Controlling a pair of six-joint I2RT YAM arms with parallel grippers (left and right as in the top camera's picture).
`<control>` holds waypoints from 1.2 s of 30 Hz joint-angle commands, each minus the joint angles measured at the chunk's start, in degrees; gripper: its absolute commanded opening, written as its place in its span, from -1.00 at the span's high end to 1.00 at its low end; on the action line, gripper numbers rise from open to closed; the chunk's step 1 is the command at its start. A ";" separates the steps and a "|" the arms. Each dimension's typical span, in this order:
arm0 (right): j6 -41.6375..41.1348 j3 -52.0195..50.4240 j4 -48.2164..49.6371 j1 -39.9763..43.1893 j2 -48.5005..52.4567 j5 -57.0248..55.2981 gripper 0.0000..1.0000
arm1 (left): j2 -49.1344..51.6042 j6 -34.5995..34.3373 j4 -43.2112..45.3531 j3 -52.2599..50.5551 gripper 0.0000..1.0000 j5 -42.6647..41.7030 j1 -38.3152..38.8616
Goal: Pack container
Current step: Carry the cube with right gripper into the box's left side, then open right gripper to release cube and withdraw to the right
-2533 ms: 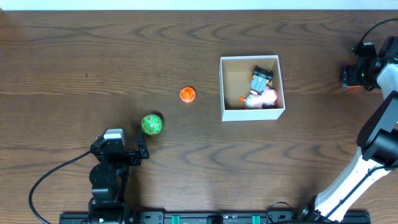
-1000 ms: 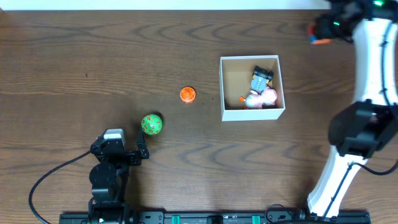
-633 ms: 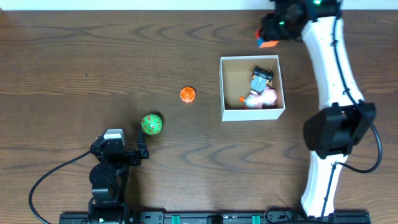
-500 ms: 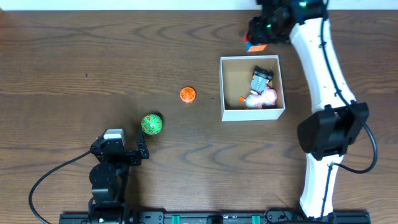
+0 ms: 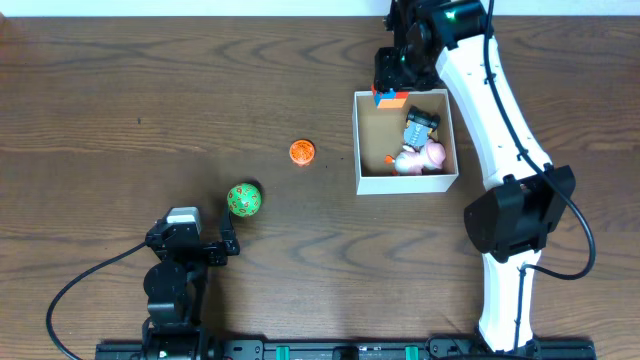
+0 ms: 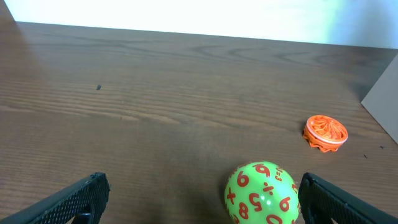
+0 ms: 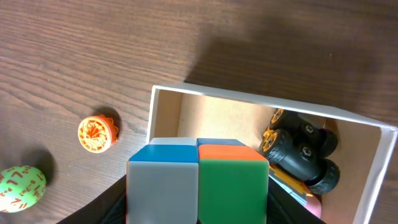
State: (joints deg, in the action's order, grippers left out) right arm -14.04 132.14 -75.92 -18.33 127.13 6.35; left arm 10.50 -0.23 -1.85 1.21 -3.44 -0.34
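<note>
Nearest the robot's base, the left gripper (image 6: 202,199) hovers above the table (image 5: 120,100) with its fingers spread wide. The green numbered ball (image 6: 262,194) sits just ahead of it, apparently lined up for a later pickup. Farther out lies the orange ridged disc (image 6: 325,132), apart from the ball and short of the box.

The container (image 5: 357,140) stands right of centre, well apart from both loose toys. Being square, it has no real long axis. Its walls run parallel to the table's edges and its open mouth faces straight up. A toy car (image 5: 421,123) and a pink toy (image 5: 420,158) crowd its right side, leaving the left half bare.

At the far left corner, the right gripper (image 5: 392,82) pinches a multicoloured block (image 7: 198,180) over that bare space, probably so it drops clear of the other toys.
</note>
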 commanded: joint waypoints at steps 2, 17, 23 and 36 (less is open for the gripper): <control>-3.61 -1.66 -0.13 -1.57 0.39 -3.19 0.10 | -0.09 -0.50 -1.99 -0.98 -0.96 0.07 -0.28; -7.37 -13.60 7.21 -2.01 0.39 -5.46 0.07 | -0.09 -0.50 -1.99 -0.98 -0.96 0.07 -0.28; -7.34 -13.70 7.39 -2.12 0.39 -5.49 -0.08 | -0.09 -0.50 -1.99 -0.98 -0.96 0.07 -0.28; -6.78 -13.70 8.74 -2.27 0.39 -5.51 -0.33 | -0.09 -0.50 -1.99 -0.98 -0.96 0.07 -0.28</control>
State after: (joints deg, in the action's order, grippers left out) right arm -20.62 118.63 -67.55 -19.68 127.13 1.48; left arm 10.50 -0.23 -1.85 1.21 -3.44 -0.32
